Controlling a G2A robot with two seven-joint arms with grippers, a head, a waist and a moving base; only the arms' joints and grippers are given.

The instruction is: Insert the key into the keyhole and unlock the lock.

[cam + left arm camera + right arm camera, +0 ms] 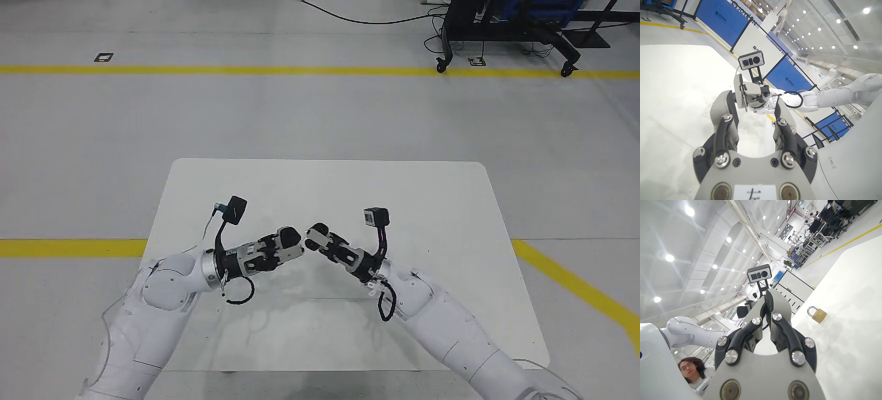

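Clamping key [744, 99], right fingers [781, 306] apart from padlock [820, 315]

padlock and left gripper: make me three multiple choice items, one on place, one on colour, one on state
1. Where is the padlock?
a) held in a gripper
b) lying on the table
c) on the floor

2. What colour is its body?
a) red
b) black
c) brass

3. How is the left gripper?
a) open, gripping nothing
b) shut on the padlock
c) shut on a cloth

Answers:
1 b, it rests on the white tabletop, apart from any gripper.
2 c, the body shows brass in the right wrist view.
3 a, its fingers stand wide apart and grip nothing.
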